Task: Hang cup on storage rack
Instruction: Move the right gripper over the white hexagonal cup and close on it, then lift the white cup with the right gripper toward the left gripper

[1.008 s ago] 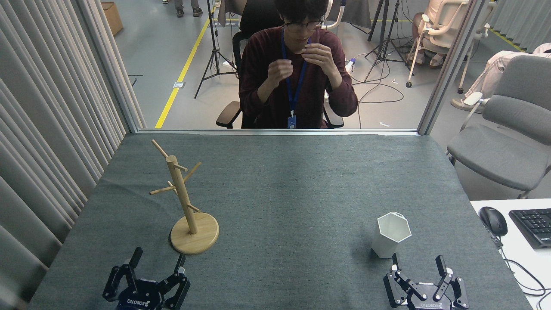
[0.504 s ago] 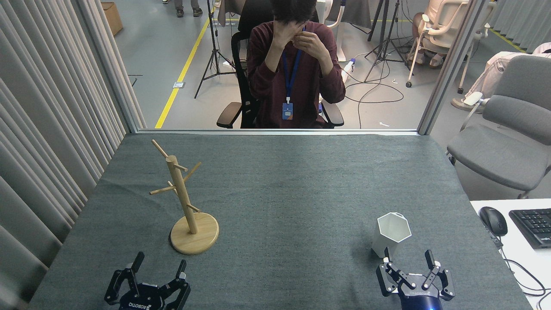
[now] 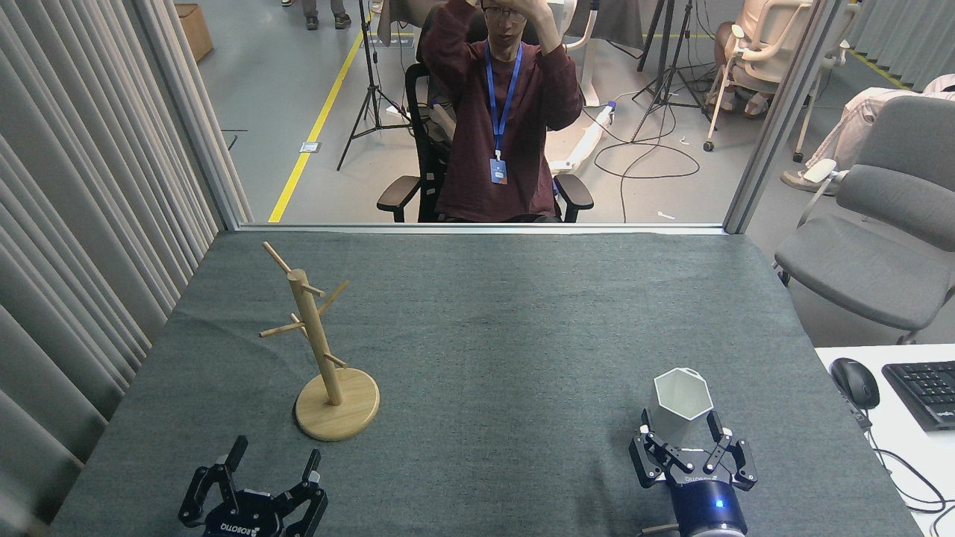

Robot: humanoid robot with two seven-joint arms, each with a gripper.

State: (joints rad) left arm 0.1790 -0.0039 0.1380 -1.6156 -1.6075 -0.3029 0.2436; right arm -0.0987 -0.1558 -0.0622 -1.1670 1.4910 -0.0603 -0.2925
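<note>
Cup (image 3: 679, 403) upright, lower right, interior bare, between open right end effector (image 3: 682, 436) fingers; storage rack (image 3: 319, 350) left-centre; left end effector (image 3: 272, 466) open.

On my table (image 3: 492, 328) I count one cup (image 3: 679, 406) at about 4 o'clock and one rack (image 3: 321, 350) at 8 o'clock, with six pegs I can make out. Two grippers: left (image 3: 272, 466) at 7, right (image 3: 683, 440) at 5. One person (image 3: 503, 119) at 12. At 3 o'clock: one mouse (image 3: 854, 382), one keyboard (image 3: 925, 391).
</note>
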